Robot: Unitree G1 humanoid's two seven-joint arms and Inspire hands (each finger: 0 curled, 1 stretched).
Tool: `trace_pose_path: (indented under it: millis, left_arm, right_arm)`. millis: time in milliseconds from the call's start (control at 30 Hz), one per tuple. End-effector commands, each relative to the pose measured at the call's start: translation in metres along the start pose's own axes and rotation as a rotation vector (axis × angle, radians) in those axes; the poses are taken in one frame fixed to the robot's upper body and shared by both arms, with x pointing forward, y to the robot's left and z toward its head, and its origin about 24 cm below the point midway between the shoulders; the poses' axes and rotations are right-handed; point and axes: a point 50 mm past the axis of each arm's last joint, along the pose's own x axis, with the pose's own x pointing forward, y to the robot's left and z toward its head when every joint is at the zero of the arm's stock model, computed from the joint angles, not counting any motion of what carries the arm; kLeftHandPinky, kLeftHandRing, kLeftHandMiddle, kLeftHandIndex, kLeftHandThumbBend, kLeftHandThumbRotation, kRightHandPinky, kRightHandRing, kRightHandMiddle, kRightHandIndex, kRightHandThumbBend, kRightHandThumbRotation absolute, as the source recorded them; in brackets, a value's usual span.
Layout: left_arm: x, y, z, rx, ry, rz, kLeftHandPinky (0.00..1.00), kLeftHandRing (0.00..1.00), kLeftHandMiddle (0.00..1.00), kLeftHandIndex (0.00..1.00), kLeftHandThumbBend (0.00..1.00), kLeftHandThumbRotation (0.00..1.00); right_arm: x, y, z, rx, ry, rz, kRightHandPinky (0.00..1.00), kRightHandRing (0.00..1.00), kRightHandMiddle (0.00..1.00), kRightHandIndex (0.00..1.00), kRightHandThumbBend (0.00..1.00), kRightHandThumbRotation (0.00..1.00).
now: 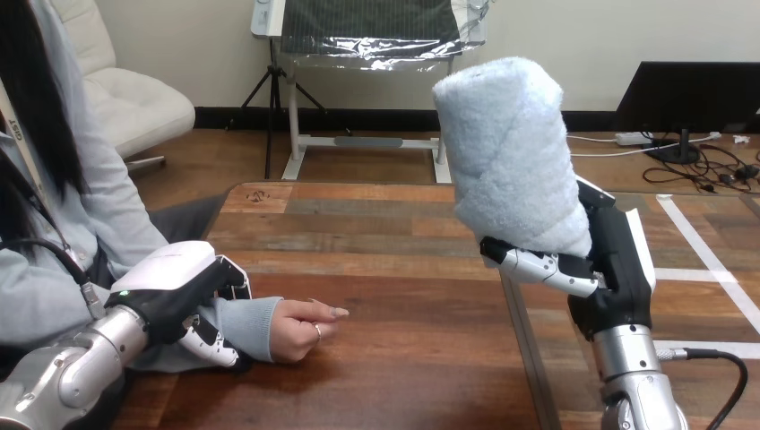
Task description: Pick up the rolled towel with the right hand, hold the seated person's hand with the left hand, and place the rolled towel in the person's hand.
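Note:
My right hand (602, 262) is raised above the table's right part and shut on a pale blue rolled towel (511, 148), which stands nearly upright and leans a little left. At the lower left, the person's hand (303, 328) rests on the table (394, 269) with its fingers loosely curled, pointing right. My left hand (184, 291) lies over the person's sleeved wrist, with its fingers curled over the sleeve and its thumb under it.
The table's right edge runs down beside my right arm. The person sits at the left, with a forearm lying across the near left corner.

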Motion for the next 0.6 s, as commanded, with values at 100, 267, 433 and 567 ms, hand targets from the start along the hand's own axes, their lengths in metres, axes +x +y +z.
trace_pose_path:
  millis: [100,267,433,567]
  left_arm:
    - [0.005,0.004,0.011,0.014,-0.061,-0.015,0.29,0.36,0.43,0.4,0.82,0.0]
    - [0.005,0.008,0.012,0.02,-0.071,-0.011,0.29,0.36,0.43,0.39,0.81,0.0]
    - [0.005,0.013,0.014,0.022,-0.083,-0.005,0.29,0.36,0.43,0.39,0.81,0.0]
    - [0.004,0.018,0.016,0.022,-0.101,0.013,0.29,0.36,0.42,0.4,0.82,0.0]
  right_arm:
    - [0.021,0.006,0.012,-0.005,-0.068,-0.002,0.29,0.37,0.47,0.45,0.74,0.0]
    - [0.022,0.007,0.011,-0.005,-0.057,0.001,0.3,0.37,0.47,0.45,0.74,0.0]
    - [0.022,0.008,0.008,-0.019,-0.04,0.002,0.3,0.37,0.47,0.45,0.74,0.0]
    - [0.022,0.008,0.007,-0.033,-0.03,0.004,0.3,0.37,0.47,0.45,0.75,0.0]
